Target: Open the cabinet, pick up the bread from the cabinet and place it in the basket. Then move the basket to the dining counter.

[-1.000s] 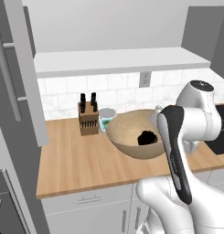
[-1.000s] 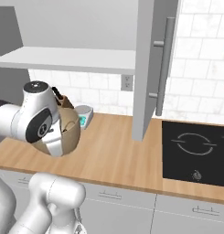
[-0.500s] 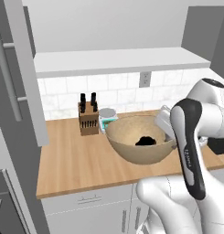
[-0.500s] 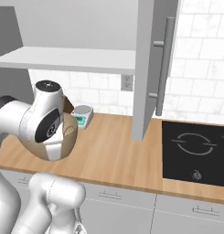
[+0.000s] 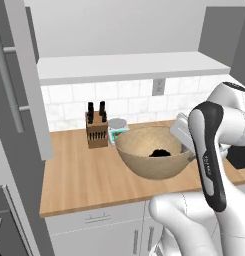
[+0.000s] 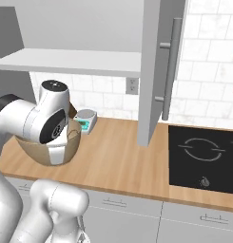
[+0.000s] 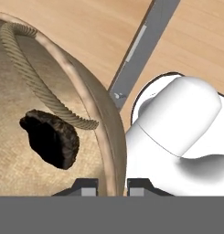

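Wood counter (image 5: 84,180) backed by white tiles lies below the raised basket (image 5: 144,160). Bread (image 7: 50,139) is seen inside the basket. Its rim is pinched by the gripper (image 7: 111,183).

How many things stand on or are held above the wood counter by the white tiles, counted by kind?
Basket: 1
Bread, inside the basket: 1
Knife block: 1
Kitchen scale: 1
Total: 4

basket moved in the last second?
Yes. The basket, gripped at its rim, has shifted toward the robot, away from the knife block, and looks slightly lifted.
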